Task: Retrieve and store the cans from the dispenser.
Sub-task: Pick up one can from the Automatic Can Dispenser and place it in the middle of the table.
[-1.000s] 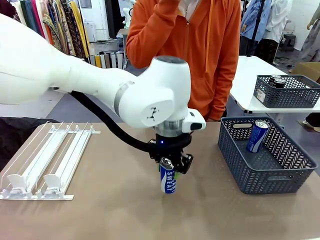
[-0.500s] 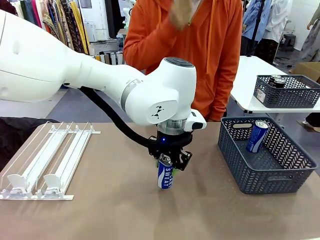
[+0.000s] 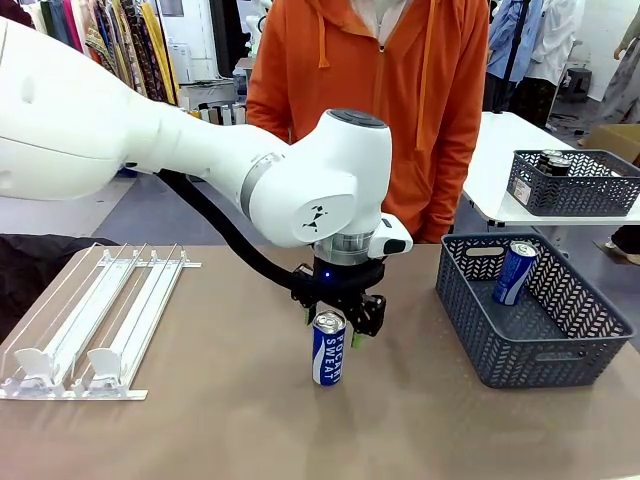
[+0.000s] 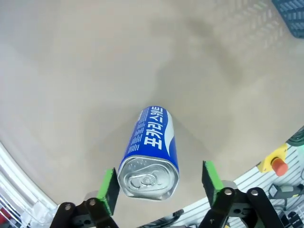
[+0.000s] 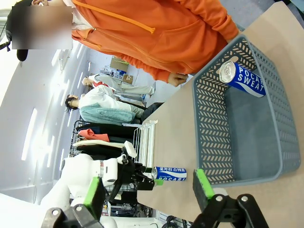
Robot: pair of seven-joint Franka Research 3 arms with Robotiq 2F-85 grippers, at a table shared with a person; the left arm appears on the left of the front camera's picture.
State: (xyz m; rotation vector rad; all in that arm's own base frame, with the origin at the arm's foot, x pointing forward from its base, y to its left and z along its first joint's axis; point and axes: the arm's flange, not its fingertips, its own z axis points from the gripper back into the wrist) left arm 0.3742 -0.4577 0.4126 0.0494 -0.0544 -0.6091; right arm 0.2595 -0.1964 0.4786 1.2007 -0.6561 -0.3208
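A blue Pocari Sweat can stands upright on the table's middle. My left gripper is just behind it, open. In the left wrist view the can sits between the green pads, with a gap on each side. A second blue can leans inside the grey basket at the right. The white dispenser lies at the left, its lanes bare. My right gripper is open in the air, looking at the basket, its can and the standing can.
A person in an orange hoodie stands at the far edge, right behind the left arm. Another grey basket with dark cans rests on a farther white table. A red stop button shows past the table's edge.
My left gripper has opened and moved back a little from the blue can, which now stands free on the table. The person's raised hand has dropped.
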